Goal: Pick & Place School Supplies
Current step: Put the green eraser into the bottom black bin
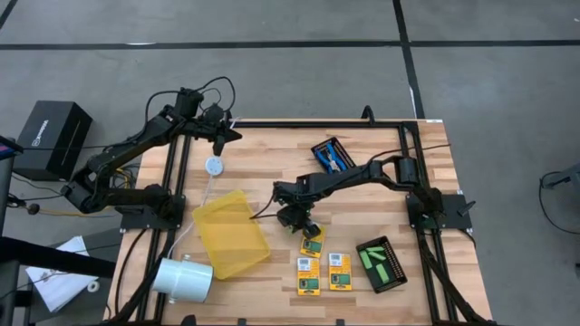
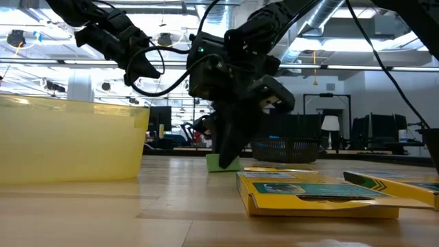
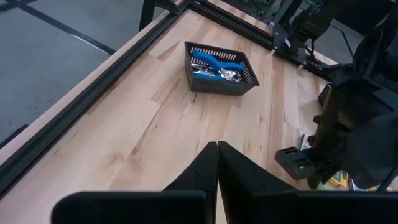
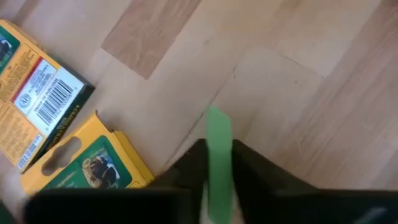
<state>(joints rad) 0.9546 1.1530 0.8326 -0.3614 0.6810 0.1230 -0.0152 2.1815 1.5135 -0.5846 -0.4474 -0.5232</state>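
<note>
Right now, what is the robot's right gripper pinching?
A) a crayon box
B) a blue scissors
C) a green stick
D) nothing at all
C: in the right wrist view a bright green stick sits squeezed between the right gripper fingers, just above the wooden table, with the crayon boxes lying loose beside it.

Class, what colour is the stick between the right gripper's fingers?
Bright green stick, clearest in the right wrist view.
</note>
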